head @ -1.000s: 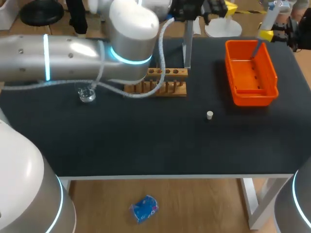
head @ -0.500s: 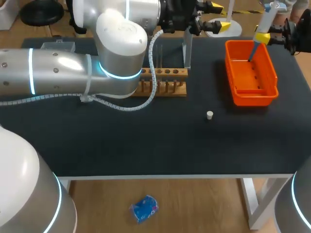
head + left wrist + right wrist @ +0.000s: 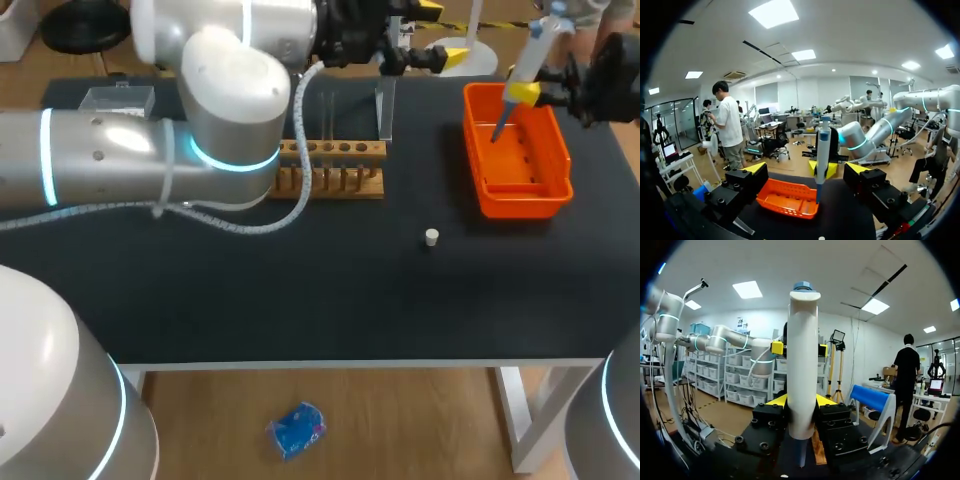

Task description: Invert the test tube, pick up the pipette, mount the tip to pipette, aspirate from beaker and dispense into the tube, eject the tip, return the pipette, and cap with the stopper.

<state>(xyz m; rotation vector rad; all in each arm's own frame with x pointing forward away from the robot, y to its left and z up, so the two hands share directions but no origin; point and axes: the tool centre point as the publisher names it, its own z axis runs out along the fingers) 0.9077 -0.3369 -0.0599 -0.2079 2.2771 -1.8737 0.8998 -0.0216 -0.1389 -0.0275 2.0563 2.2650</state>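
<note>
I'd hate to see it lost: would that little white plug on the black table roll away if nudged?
The stopper looks tiny and light, so a nudge would probably send it skidding. It seems to stand on a flat end on the table, so it likely stays put until tipped; on its round side it may roll.

The white pipette with a blue cap (image 3: pixel 528 45) hangs tilted, clamped in the right gripper (image 3: pixel 522 93) — its thin lower end points down over the orange plastic tray (image 3: pixel 515 205). The clear glass test tube (image 3: pixel 385 105) stands upright in the wooden rack (image 3: pixel 335 182). The small white stopper (image 3: pixel 431 237) lies on the black tabletop (image 3: pixel 300 290) — well apart from both.
</note>
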